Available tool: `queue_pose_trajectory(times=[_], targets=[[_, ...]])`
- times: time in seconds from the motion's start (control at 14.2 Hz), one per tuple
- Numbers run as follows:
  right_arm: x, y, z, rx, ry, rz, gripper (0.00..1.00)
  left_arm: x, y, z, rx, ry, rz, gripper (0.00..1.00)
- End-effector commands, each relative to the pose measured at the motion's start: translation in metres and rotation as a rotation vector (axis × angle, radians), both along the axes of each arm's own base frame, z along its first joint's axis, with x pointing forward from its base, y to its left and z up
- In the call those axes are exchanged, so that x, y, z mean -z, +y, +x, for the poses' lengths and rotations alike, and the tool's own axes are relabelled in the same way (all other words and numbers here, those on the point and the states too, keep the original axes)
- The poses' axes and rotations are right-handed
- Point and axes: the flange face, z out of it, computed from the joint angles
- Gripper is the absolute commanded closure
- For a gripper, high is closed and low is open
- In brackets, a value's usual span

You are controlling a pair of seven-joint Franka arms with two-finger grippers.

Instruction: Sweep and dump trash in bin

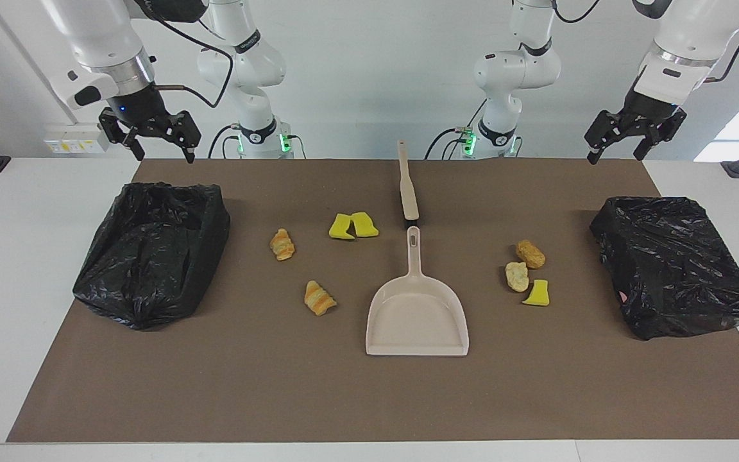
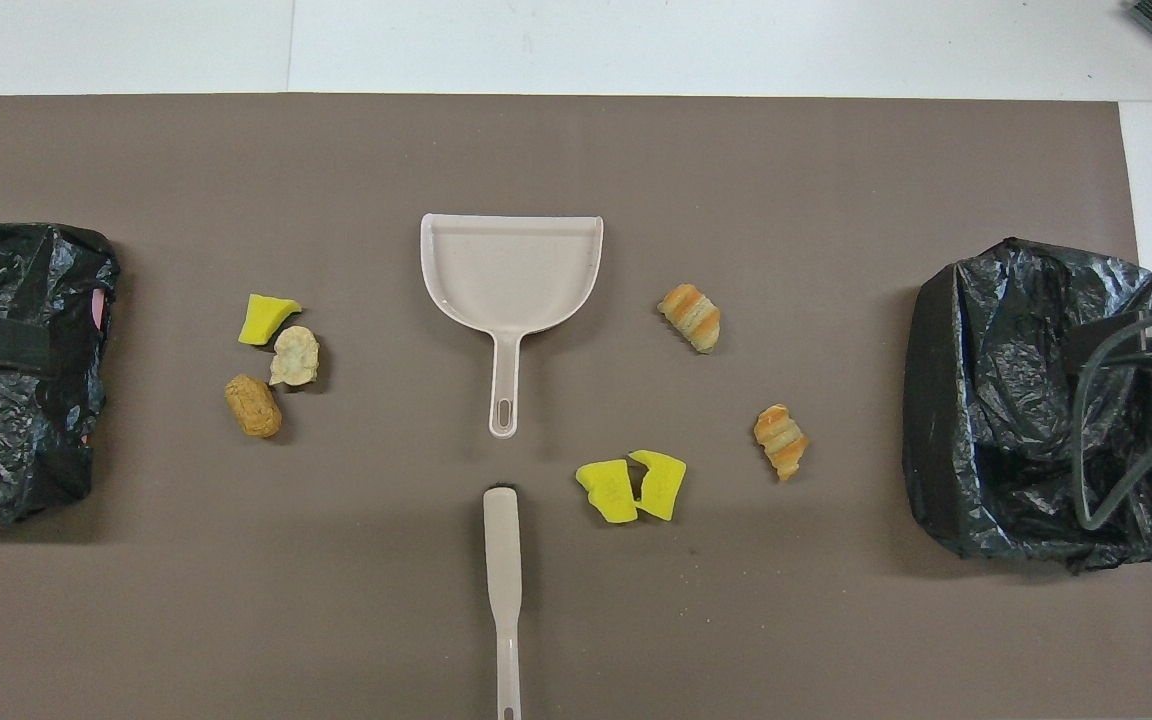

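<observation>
Opening step, nothing grasped: left gripper [image 1: 620, 151] and right gripper [image 1: 159, 146] raised, fingers spread, empty. Trash [image 1: 283, 244] scattered well below both, around dustpan [image 1: 417, 314]. Next: descending to grasp brush [image 1: 407, 186].

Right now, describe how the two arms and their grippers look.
Both arms are glossy white with rounded joints, dark bands and black cables. The right gripper and left gripper are black, each with two thin fingers on splayed links. Green lights glow at both bases.
</observation>
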Motion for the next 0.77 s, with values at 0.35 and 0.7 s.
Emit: queue_pose_trajectory(times=[0.35,0.7], targets=[[-0.0014,0.0012,-0.0024,0.015,0.013,0.012,0.00,0.0030,-0.0033,0.0001,0.009,-0.006,-0.043,0.00],[-0.0015,0.0013,-0.0029,0.014,0.013,0.012,0.00,0.0027,-0.0058,-0.0010,0.007,-0.003,-0.043,0.00]])
